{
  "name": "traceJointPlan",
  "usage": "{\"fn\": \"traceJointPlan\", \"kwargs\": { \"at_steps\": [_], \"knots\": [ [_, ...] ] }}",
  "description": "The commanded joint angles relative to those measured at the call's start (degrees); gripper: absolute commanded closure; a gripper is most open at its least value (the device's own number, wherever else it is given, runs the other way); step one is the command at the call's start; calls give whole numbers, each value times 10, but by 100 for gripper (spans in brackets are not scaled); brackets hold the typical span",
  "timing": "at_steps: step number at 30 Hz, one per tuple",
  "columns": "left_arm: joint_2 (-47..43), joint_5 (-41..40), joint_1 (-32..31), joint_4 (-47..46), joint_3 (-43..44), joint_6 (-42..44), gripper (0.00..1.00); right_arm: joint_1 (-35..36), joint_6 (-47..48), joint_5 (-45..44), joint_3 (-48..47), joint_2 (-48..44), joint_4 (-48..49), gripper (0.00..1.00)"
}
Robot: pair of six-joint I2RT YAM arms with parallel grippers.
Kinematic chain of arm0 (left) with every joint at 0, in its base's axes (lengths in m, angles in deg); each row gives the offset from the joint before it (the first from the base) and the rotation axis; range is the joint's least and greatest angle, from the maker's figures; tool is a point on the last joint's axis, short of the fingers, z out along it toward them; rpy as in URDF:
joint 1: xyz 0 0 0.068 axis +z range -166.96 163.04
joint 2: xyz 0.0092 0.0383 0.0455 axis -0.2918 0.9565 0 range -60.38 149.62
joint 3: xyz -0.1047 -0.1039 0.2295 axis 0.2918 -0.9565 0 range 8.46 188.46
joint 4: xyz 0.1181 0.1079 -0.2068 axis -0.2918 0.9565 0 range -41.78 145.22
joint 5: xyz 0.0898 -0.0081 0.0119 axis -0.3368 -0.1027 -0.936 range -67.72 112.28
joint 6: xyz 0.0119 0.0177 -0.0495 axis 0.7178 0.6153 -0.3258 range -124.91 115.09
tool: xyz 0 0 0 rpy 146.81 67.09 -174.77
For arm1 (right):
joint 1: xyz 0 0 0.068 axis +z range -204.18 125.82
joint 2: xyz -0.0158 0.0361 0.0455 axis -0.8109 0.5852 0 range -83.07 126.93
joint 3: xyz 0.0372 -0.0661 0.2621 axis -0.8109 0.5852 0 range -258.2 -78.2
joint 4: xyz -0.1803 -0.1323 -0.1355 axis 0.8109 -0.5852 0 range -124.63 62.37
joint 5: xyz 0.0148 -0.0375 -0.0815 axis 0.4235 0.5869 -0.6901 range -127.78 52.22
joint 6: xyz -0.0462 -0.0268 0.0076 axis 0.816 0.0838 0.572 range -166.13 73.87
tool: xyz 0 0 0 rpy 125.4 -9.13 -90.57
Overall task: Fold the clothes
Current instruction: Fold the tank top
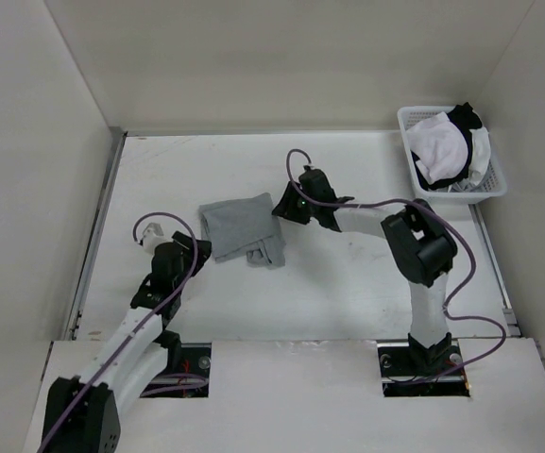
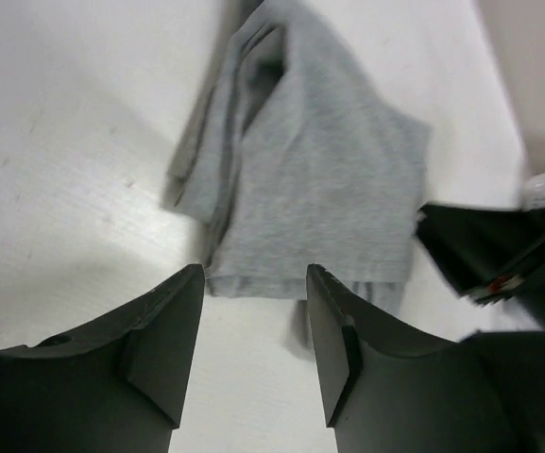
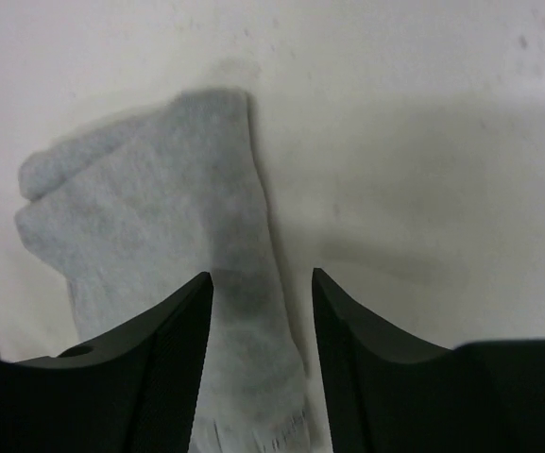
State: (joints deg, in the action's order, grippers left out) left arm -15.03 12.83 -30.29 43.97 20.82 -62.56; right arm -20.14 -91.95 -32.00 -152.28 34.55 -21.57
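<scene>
Ahead of the left gripper (image 2: pixel 255 274), just past its fingertips, is the near edge of the grey T-shirt (image 2: pixel 310 179), folded into a rough rectangle and lying flat on the white table (image 2: pixel 83 142). Left jaws stand well apart with nothing between them, just table in the gap, and they look clear of the fabric. Loose layered folds bunch along the shirt's side, ahead and left of the jaws. Off to the right of the left fingers, the black right arm (image 2: pixel 499 255) sits at the shirt's right corner. Right gripper (image 3: pixel 263 276): jaws also wide apart, gripping nothing. A narrow strip of the shirt (image 3: pixel 149 217) runs under the gap between its fingers, lying on the table. The bulk of the cloth spreads ahead and to the left of that gap, with a rounded folded end farthest out. Can't tell whether the right pads brush the cloth. Overhead, the shirt (image 1: pixel 244 226) lies between the two grippers, with the left gripper (image 1: pixel 199 251) at one end and the right gripper (image 1: pixel 283 206) at the opposite corner, touching or just over it. A small messy tail of fabric sticks out on the shirt's near side. Well off to the right of the right gripper, a white basket (image 1: pixel 495 184) holds white and black garments (image 1: pixel 447 142).
</scene>
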Motion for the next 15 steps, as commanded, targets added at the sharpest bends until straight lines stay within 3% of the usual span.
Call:
{"fn": "traceJointPlan", "kwargs": {
  "at_steps": [1,8,15],
  "knots": [
    [-61,-45,-12,22,55,49,51,-2,14,-9,48,-117,76,46],
    [-29,-70,-95,3,151,126,42,0,63,-82,194,-294,105,31],
    [-17,-69,-119,47,190,165,35,-5,89,-182,385,-428,162,28]
  ]
}}
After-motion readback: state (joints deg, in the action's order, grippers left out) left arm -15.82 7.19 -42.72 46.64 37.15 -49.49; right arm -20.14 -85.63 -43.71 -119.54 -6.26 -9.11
